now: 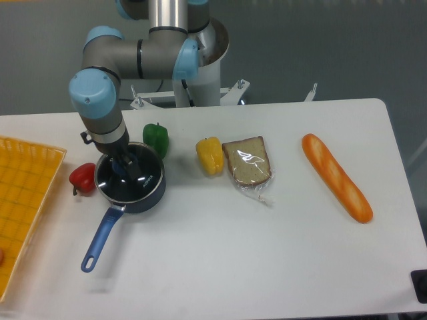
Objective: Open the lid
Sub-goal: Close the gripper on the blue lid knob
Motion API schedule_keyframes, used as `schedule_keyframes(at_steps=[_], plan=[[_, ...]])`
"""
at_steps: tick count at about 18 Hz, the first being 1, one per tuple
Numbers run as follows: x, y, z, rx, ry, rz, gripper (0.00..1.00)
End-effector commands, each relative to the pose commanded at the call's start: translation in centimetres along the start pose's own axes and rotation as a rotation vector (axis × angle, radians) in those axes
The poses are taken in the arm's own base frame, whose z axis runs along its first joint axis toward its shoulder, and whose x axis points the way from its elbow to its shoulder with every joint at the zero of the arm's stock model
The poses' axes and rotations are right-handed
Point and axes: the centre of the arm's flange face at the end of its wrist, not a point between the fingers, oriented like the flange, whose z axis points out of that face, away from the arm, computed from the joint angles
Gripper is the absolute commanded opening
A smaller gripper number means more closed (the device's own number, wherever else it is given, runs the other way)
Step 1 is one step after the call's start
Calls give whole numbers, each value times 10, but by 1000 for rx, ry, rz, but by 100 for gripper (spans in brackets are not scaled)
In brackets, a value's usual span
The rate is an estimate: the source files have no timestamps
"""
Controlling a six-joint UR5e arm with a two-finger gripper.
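The lid [138,180], clear glass with a thin metal rim, lies on the dark blue saucepan [155,194] at the table's left. My gripper [123,165] points straight down over the lid's centre. Its dark fingers [117,162] stand on either side of the blue knob [124,167] and look closed on it. The knob is mostly hidden by the fingers. The pan's blue handle [99,240] points toward the front left.
A red pepper [83,177] touches the pan's left side and a green pepper [156,139] sits just behind it. A yellow pepper [209,155], wrapped bread [247,162] and a baguette [336,177] lie to the right. An orange basket [23,200] is at the left edge.
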Motion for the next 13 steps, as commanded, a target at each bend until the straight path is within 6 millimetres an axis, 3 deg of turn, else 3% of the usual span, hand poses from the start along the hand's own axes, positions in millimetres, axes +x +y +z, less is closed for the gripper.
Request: schedule_keyframes(at_steps=[8,13], plan=[[-3,1,-2,0,-2,0,68],[-4,0,-4,2,-5,2,65]])
